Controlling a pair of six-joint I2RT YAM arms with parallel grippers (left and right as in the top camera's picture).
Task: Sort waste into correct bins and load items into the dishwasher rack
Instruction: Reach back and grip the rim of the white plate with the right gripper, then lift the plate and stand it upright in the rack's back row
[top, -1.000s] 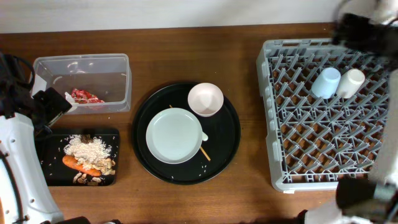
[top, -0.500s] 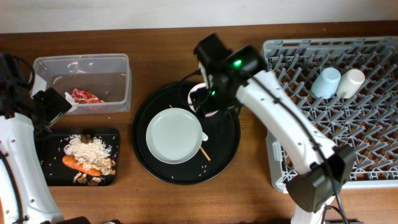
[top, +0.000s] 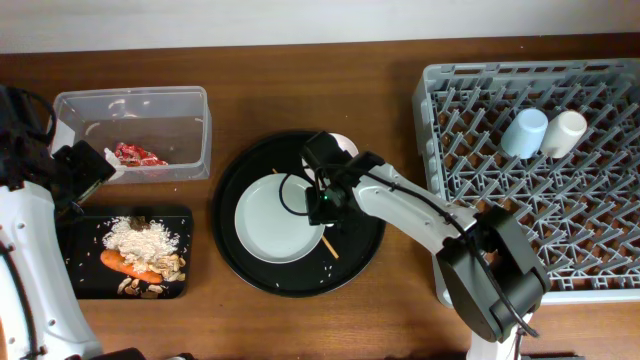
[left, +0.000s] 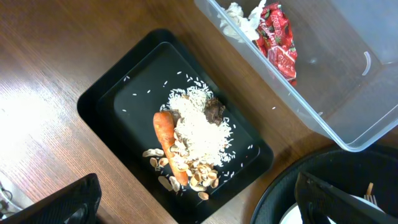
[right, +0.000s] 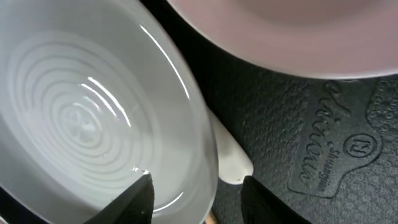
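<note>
- The table (top: 300, 80) is brown wood and carries everything.
- The grey dishwasher rack (top: 520, 230) sits at my right side.
- The round black tray (top: 290, 278) lies mid-table.
- The clear tub (top: 100, 125) stands at my left, and the shallow black tray (top: 85, 270) lies just in front of it.
- The pale plate (top: 275, 220) rests on the round tray, and the cream-pink bowl (top: 345, 148) is beside it, partly under my right arm.
- My right claw (right: 199, 193) is low over the plate's edge, fingers apart and straddling the rim and the handle of the white fork (right: 230, 155).
- My left claw (left: 199, 199) hangs wide apart above the black tray, gripping nothing.
- The light blue cup (top: 524, 132) and the white cup (top: 565, 132) lie touching in the rack's far part.
- The rice (top: 145, 240) and the carrot (top: 125, 263) are in the black tray; the red wrapper (top: 138, 154) is in the tub.
- A chopstick (top: 331, 247) pokes out from beside the plate.
</note>
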